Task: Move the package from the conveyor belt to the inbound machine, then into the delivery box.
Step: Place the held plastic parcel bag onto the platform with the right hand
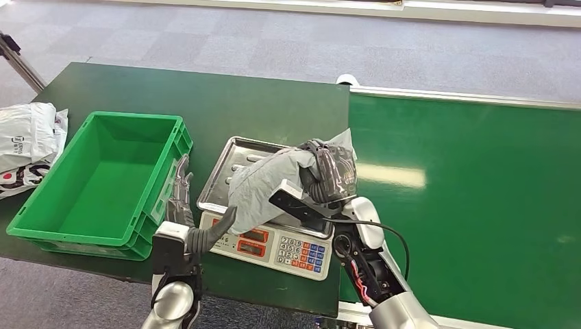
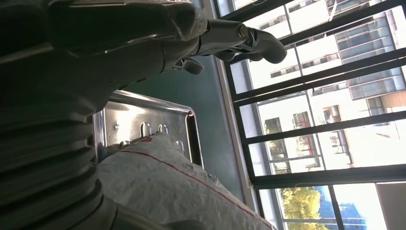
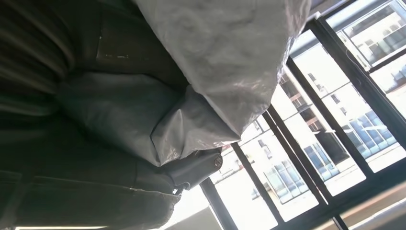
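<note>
Nearest you, your right hand [image 1: 329,175] has its dark fingers [image 3: 191,170] wrapped round one end of the grey package [image 1: 264,185], and the rest of the bag droops down toward the steel tray of the inbound machine [image 1: 274,243], the scale with the keypad. From the head view you cannot tell whether the lower end already rests on the tray or hangs just above it. Your left hand [image 1: 181,195] stands just beside the scale, between it and the green delivery box [image 1: 41,219], fingers extended and apart, holding nothing; its wrist view shows the tray [image 2: 119,120] and the crinkled bag lying close against it.

Treat the package as a soft, light poly mailer: it sags and folds under its own weight, so it will not stay flat when lifted by one end. The film looks slick and creased, so a shallow pinch on a corner may slide off. Take hold across the thicker middle, where the contents give your fingers something to close on, or keep a bunched fold deep in the palm as now. It seems unlikely to be fragile, but the loose tail could catch on the tray rim or the box wall when you carry it over.

Further out, the dark green surface [image 1: 205,96] carries box and scale, other white bags [image 1: 27,137] lie beyond the box, and the conveyor belt [image 1: 479,205] runs off to your right
</note>
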Robot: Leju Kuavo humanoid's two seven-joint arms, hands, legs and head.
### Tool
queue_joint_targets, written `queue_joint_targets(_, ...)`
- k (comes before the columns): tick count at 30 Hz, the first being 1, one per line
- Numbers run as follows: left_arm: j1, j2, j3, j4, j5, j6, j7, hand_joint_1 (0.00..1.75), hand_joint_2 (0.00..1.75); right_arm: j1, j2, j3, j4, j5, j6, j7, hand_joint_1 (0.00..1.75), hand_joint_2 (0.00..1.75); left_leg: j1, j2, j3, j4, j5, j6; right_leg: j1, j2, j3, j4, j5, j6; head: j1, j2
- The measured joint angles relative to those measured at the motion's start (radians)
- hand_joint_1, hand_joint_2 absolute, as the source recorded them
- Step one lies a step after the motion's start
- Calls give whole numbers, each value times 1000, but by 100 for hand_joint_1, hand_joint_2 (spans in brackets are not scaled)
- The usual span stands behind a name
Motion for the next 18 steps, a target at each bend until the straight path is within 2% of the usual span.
queue_joint_targets(2,2,-1,5,-3,-1,0,2,0,175,-13,2,0,37,-7,-1,-6,169,175,0,0,0,0,0,0,0,0,0,0,0,0,0,0)
queue_joint_targets(6,11,-5,16,-10,-3,-1,6,0,175,-35,4,-1,109,-4,-15,-10,3,175,0,0,0,0,0,0,0,0,0,0,1,-1,0,0)
queue_joint_targets(18,36,-24,36,-33,-24,-19,15,0,175,-41,5,-65,144,-132,-15,-37,0,175,0,0,1,0,0,0,0,0,0,0,1,-1,0,0)
